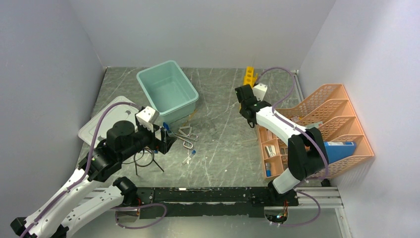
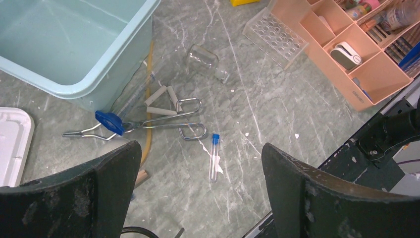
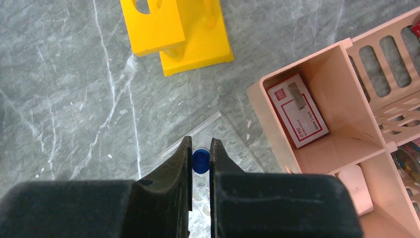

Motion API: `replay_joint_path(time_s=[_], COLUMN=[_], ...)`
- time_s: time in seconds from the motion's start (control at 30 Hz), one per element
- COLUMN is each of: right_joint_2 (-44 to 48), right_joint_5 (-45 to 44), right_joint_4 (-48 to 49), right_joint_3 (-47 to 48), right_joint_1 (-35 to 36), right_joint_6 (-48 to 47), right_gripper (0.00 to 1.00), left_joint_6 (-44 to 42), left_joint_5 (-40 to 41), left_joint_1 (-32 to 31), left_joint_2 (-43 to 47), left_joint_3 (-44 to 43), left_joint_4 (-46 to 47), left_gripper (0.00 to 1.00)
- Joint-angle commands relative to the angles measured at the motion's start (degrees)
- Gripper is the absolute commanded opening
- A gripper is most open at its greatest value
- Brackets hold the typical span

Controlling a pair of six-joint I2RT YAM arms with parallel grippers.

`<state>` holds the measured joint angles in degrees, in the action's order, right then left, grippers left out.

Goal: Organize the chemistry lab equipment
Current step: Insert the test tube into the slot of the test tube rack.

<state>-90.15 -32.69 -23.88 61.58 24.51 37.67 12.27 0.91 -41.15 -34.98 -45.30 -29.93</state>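
Note:
My right gripper (image 3: 200, 144) is shut on a small blue-capped clear tube (image 3: 200, 161), held upright over a clear multi-hole tube tray (image 3: 230, 141). The yellow test-tube rack (image 3: 173, 29) stands just beyond it, also seen at the back of the table (image 1: 250, 76). My left gripper (image 2: 200, 148) hangs open above another blue-capped tube (image 2: 214, 156) lying flat on the table. Silver wire tongs (image 2: 163, 124) and a clear measuring cylinder with a blue base lie next to it. A tan hose (image 2: 147, 141) and the end of a wooden stick (image 2: 140, 176) sit by the left finger. The black wire ring stand (image 1: 146, 159) is under the left arm.
The pale teal tub (image 1: 168, 91) stands at the back left with its grey-white lid (image 1: 104, 124) beside it. The orange mesh organiser (image 1: 322, 124) fills the right side. A clear glass jar (image 2: 203, 57) lies on its side near the tub.

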Motion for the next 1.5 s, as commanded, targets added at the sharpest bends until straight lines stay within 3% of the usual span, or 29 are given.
replay_joint_path(time_s=[0.0,0.4,0.67,0.83,1.17,1.47], right_joint_2=[-0.96,-2.55,-2.76,-2.88,-0.07,8.25], right_joint_5=[-0.29,1.06,1.12,1.29,3.46,9.83], right_joint_4=[1.27,1.43,1.2,0.68,-1.13,-0.59], right_joint_3=[-0.85,-1.91,-1.29,-0.64,2.44,3.37], right_joint_1=[-0.52,-0.49,-0.52,-0.47,-0.52,1.91], right_joint_6=[1.21,2.12,2.06,2.14,1.16,-2.6], right_gripper=[0.0,0.0,0.26,0.36,0.39,0.42], left_joint_6=[0.16,0.07,0.11,0.07,0.09,0.12], left_joint_5=[1.11,1.05,1.14,1.11,1.04,0.92], left_joint_1=[-0.01,-0.06,0.06,0.06,0.05,0.0], left_joint_2=[0.0,-0.2,-0.05,0.0,-0.04,-0.09], left_joint_3=[0.21,0.15,0.19,0.21,0.21,0.12], left_joint_4=[0.49,0.49,0.49,0.49,0.47,0.49], left_gripper=[0.95,0.95,0.95,0.95,0.95,0.95])
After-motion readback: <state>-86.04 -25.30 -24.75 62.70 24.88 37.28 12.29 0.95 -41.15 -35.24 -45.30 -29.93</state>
